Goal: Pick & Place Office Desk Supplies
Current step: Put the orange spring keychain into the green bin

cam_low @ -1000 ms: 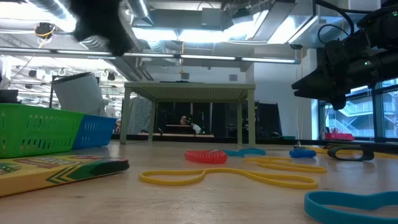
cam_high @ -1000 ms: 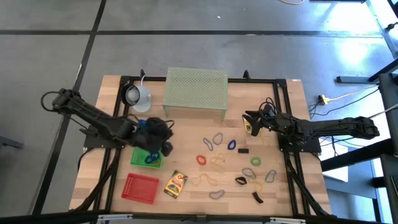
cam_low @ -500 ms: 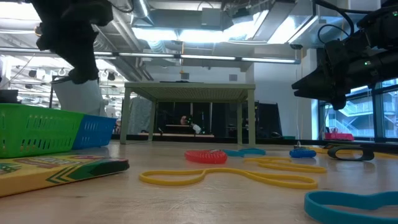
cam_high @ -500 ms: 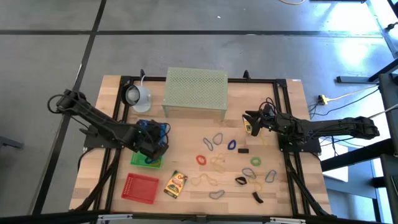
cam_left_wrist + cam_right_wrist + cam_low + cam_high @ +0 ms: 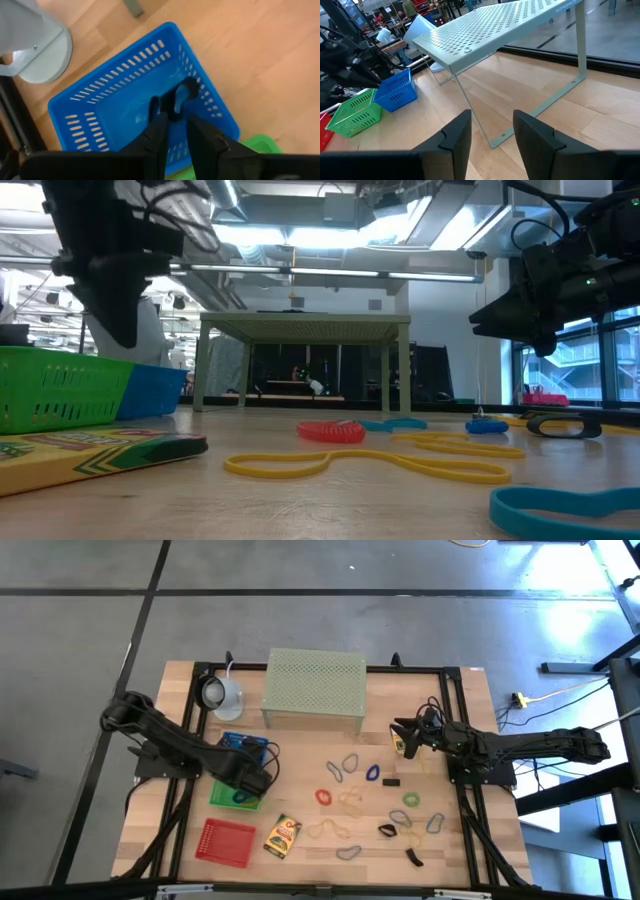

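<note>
My left gripper (image 5: 176,117) points steeply down over the blue basket (image 5: 125,100), near the corner beside the green basket (image 5: 232,797). Its fingers stand a narrow gap apart, and a small black band (image 5: 181,95) stands at their tips, inside the basket. Many coloured loops (image 5: 350,802), black clips (image 5: 388,830) and a yellow box (image 5: 283,835) lie on the table's right half. My right gripper (image 5: 492,135) waits open and level at the right, with nothing between its fingers. My left gripper comes from above, pointing down into the blue basket. The black band's lower part (image 5: 172,107) lies right at the fingertips, which hide it. I cannot tell whether the fingers touch it.
A pale green mesh stand (image 5: 315,690) fills the far middle, with a white lamp-like object (image 5: 220,695) to its left. A red basket (image 5: 228,840) sits near the front left. Black rails (image 5: 190,740) run along the table's left and right sides.
My left gripper has gone down toward the blue basket and tipped to point more steeply down. In the low view it has come down from the top of the picture to just above the baskets.
</note>
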